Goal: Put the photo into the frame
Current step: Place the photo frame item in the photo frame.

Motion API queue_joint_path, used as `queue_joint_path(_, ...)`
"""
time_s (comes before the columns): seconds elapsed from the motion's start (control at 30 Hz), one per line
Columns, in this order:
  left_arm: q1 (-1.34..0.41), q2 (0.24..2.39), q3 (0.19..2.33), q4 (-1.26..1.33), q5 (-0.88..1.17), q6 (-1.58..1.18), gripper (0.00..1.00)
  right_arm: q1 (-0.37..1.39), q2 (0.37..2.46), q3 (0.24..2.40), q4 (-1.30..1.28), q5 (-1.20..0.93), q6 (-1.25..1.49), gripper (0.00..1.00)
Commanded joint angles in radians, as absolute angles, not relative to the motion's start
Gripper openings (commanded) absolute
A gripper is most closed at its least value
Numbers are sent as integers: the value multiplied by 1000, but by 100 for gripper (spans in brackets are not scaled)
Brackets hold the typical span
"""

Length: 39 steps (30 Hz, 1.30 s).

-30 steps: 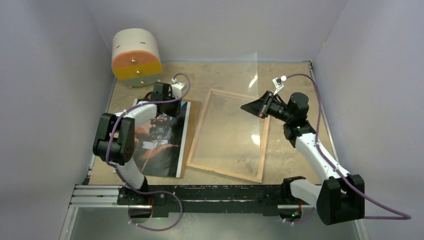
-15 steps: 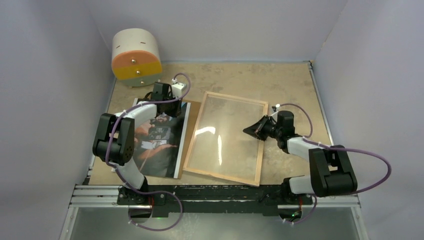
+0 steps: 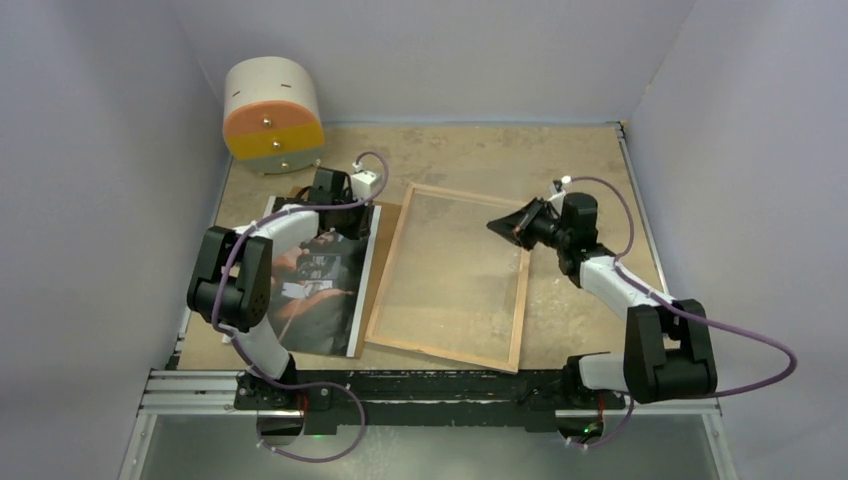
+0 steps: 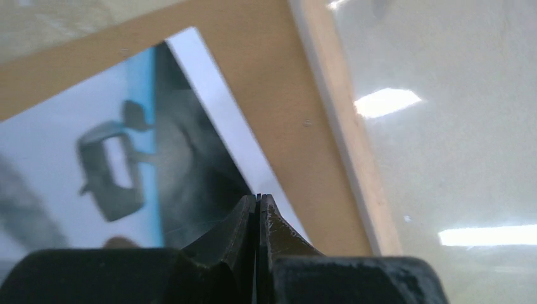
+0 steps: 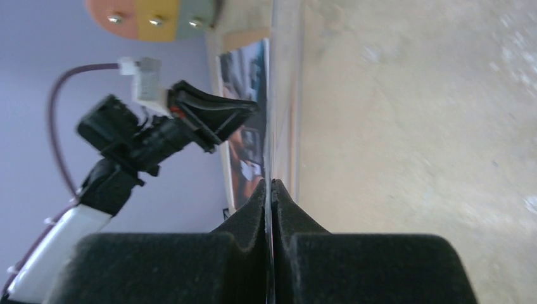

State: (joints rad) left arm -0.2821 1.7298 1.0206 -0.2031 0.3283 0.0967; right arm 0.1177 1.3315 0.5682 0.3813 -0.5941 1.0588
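The photo (image 3: 315, 290) lies face up at the left on a brown backing board (image 3: 388, 218). It also shows in the left wrist view (image 4: 126, 158). The frame (image 3: 443, 349) lies flat at mid-table, wooden rim up. My left gripper (image 3: 343, 218) is shut, its tips (image 4: 258, 197) at the photo's white border near the far right corner; I see nothing between the jaws. My right gripper (image 3: 497, 226) is over the frame's far right part, shut (image 5: 270, 182) on the edge of the clear pane (image 5: 273, 76), which appears edge-on.
A round cream drawer unit with orange and yellow fronts (image 3: 272, 115) stands at the back left. Grey walls close in the left, back and right sides. A black rail (image 3: 430, 385) runs along the near edge.
The pane stood raised above the frame a second ago, then came down toward it. The right gripper has since lifted slightly toward the back. The left arm barely moved.
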Motion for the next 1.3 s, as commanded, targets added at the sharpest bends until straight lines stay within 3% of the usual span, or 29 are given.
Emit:
queue_joint_path(0.0, -202, 1691, 1102, -176, 303, 71, 0, 118, 1263, 703, 391, -623, 1113, 0)
queue_joint_path(0.2, -130, 1690, 1145, -179, 286, 63, 0, 153, 1227, 703, 471, -650, 1219, 0)
queue_joint_path(0.5, -118, 1711, 1137, -198, 299, 88, 0, 183, 1252, 524, 852, -664, 1503, 0)
queue_joint_path(0.83, -117, 1697, 1145, -198, 296, 76, 0, 311, 1248, 682, 771, -609, 1455, 0)
queue_joint_path(1.27, -120, 1705, 1108, -213, 346, 105, 0, 315, 1321, 476, 701, -523, 1295, 0)
